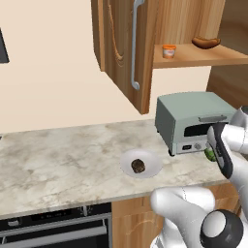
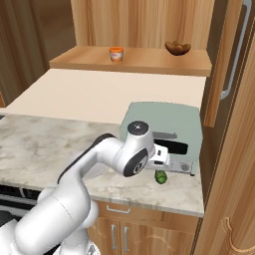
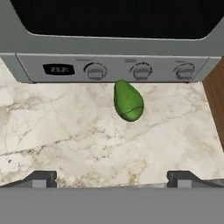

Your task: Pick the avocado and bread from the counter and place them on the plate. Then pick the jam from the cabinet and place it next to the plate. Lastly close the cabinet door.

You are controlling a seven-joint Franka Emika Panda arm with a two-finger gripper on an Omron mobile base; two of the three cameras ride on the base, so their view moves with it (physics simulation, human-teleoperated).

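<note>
With the hand [image 3: 112, 177] spread wide and empty above it, the avocado [image 3: 127, 101] on the tabletop [image 3: 65, 131] looks light, smooth and roll-prone, best pinched across its broad belly.

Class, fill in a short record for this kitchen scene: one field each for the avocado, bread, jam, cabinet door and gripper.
avocado: on the counter, in front of the toaster oven
bread: on the plate
jam: on the cabinet shelf
cabinet door: open
gripper: open, above the counter, near the avocado
</note>
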